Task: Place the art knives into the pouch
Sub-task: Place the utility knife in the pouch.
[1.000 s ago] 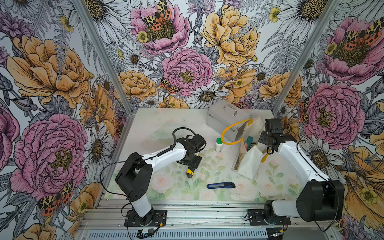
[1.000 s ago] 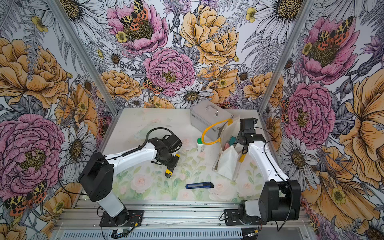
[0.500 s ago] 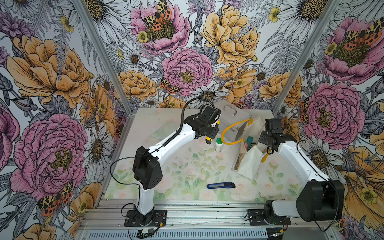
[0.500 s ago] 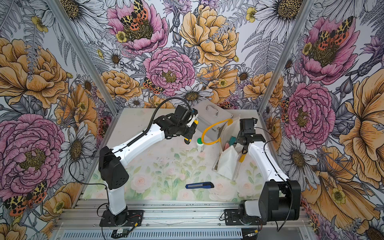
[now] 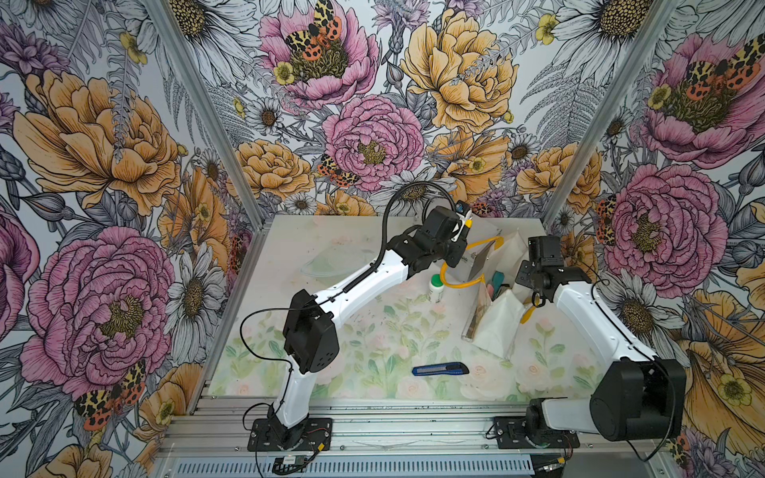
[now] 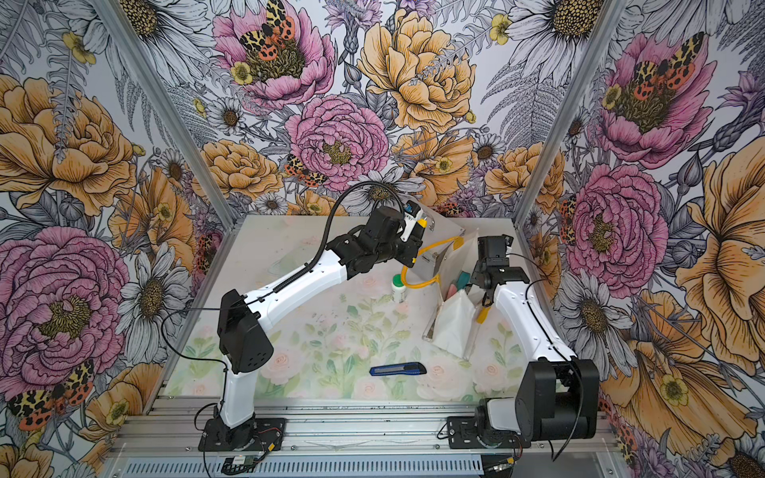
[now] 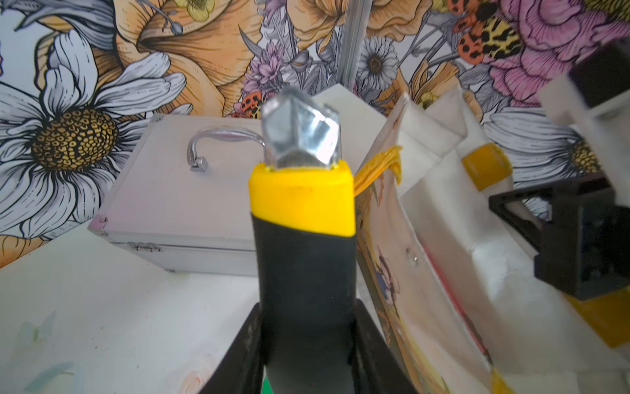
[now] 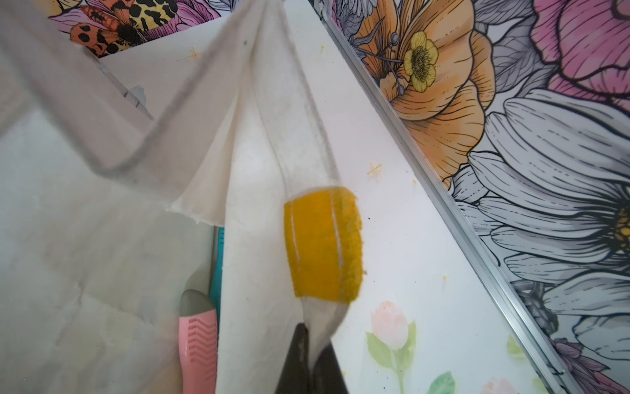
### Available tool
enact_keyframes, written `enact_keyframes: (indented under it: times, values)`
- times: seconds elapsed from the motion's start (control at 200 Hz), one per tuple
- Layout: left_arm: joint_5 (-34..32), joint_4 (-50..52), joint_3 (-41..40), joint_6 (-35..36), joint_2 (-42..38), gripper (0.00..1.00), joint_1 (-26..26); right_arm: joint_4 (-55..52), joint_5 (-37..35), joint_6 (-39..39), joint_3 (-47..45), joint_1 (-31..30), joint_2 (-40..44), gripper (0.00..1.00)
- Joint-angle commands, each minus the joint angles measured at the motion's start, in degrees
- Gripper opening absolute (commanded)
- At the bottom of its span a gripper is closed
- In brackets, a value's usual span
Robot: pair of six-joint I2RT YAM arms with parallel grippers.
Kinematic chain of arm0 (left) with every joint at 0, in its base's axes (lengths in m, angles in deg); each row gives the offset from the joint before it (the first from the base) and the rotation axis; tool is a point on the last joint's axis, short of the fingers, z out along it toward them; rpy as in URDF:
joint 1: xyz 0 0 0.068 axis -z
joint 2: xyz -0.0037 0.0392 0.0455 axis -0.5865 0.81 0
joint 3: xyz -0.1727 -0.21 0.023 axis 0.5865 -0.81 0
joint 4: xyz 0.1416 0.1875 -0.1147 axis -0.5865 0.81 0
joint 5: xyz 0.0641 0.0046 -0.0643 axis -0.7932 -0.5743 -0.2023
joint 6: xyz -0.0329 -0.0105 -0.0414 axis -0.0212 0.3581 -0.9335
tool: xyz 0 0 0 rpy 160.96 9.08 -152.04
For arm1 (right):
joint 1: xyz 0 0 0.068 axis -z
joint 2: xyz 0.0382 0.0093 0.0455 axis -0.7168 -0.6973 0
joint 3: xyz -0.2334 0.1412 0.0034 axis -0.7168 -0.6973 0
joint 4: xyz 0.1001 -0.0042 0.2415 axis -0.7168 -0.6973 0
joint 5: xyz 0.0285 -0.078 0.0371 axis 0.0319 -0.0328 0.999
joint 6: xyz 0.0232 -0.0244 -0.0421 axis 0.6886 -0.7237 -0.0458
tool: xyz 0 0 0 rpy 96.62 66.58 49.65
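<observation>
My left gripper is shut on the art knife, a black handle with a yellow collar and a short silver blade. Both top views show that gripper raised above the back of the table, beside the pouch's mouth, with the knife pointing up. The white fabric pouch stands open at the right with yellow loop handles. My right gripper is shut on the pouch's rim just below a yellow handle patch, holding that side up.
A silver metal case stands behind the pouch. A blue utility knife lies near the front edge. A white bottle with a green cap lies left of the pouch. Pink and teal knives sit inside the pouch.
The left arm has carried the yellow-and-black knife from low over the table's left-middle up and back to the right, beside the pouch's mouth. The right arm has not moved.
</observation>
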Motion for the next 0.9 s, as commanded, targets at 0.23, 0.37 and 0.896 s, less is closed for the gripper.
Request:
enact_keyframes:
  times: [0.23, 0.37, 0.896]
  values:
    - [10.25, -27.37, -8.11, -7.06, -4.54, 0.31, 2.53, -0.37, -0.57, -0.89, 0.47, 0.47, 0.14, 0.0]
    - [16.2, -29.56, -6.72, -10.11, -3.07, 0.3, 2.7, -0.32, -0.35, -0.74, 0.28, 0.45, -0.02, 0.0]
    - [19.01, -17.97, 3.49, -8.31, 4.29, 0.76, 3.94, -0.32, -0.81, -0.99, 0.01, 0.48, 0.41, 0.0]
